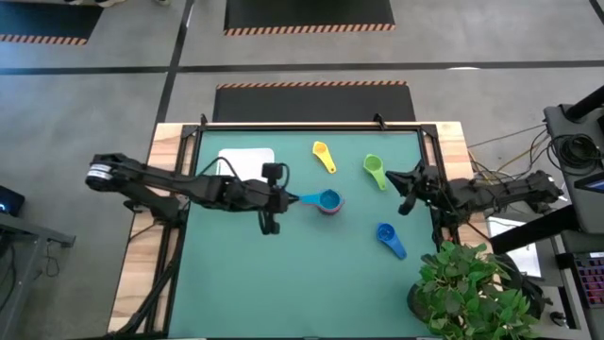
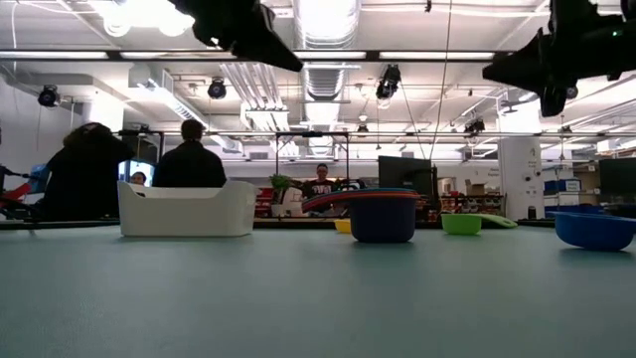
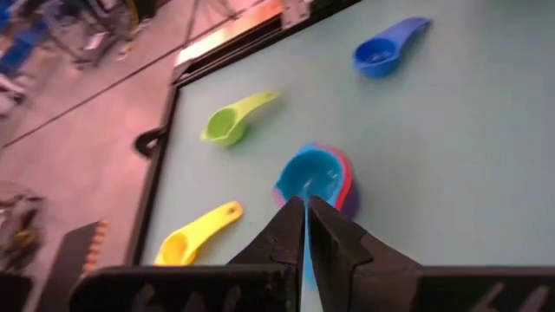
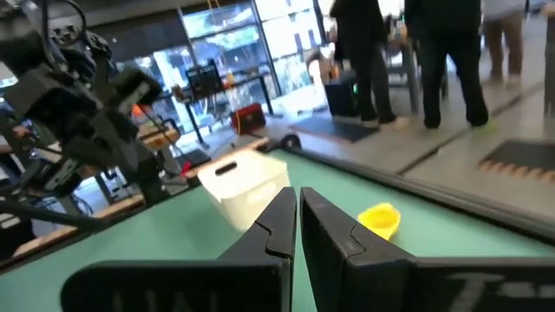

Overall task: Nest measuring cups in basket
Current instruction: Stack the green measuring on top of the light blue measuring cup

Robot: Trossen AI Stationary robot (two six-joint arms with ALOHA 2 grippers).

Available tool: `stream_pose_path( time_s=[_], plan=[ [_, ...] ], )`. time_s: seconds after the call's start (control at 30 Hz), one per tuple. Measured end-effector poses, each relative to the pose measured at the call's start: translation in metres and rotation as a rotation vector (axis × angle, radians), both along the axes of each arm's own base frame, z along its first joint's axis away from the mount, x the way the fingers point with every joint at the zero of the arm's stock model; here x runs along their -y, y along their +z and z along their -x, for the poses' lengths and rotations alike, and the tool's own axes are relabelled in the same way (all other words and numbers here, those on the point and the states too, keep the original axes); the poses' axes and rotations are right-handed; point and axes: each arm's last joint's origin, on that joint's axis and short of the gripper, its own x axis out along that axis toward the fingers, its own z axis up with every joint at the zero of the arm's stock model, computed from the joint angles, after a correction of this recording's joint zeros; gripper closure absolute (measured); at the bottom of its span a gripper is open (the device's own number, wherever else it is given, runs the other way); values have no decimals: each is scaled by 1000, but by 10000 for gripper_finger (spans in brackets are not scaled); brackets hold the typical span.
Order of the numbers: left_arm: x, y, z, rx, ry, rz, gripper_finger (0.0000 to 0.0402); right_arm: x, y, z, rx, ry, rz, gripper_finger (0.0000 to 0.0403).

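Note:
A stack of measuring cups (image 1: 329, 202) (image 2: 383, 214) stands mid-table, its base on the mat. The light blue cup (image 3: 312, 178) sits on top of red and purple ones, with its handle (image 1: 304, 198) pointing at my left gripper. My left gripper (image 1: 286, 198) (image 3: 305, 201) (image 2: 293, 65) is shut and hangs well above the table, over that handle. The yellow cup (image 1: 324, 157), green cup (image 1: 376, 171) and dark blue cup (image 1: 389, 238) lie apart on the mat. The white basket (image 1: 247, 162) (image 2: 186, 209) stands far-left. My right gripper (image 1: 396, 187) (image 4: 297, 192) is shut and raised at the right.
A potted plant (image 1: 472, 293) stands at the table's near right corner. Black frame rails (image 1: 302, 125) run along the table's edges. People sit and stand in the room beyond the far edge. Bare mat lies toward the near edge, in front of the stack.

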Motion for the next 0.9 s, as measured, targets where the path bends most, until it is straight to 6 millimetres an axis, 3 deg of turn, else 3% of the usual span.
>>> stream_pose_path(
  time_s=[0.37,0.57,0.7,0.9],
  plan=[
    [-4,14,13,29,-6,-121,401,-2,-13,-14,-81,-10,-97,394],
    [-6,17,14,37,-7,-135,402,-4,12,-24,-153,-25,-68,394],
    [-6,17,14,38,-3,-141,401,-2,30,-28,-255,-136,-83,394],
    [-9,25,19,66,60,-179,402,0,39,-33,-430,-252,-181,394]
  ],
)
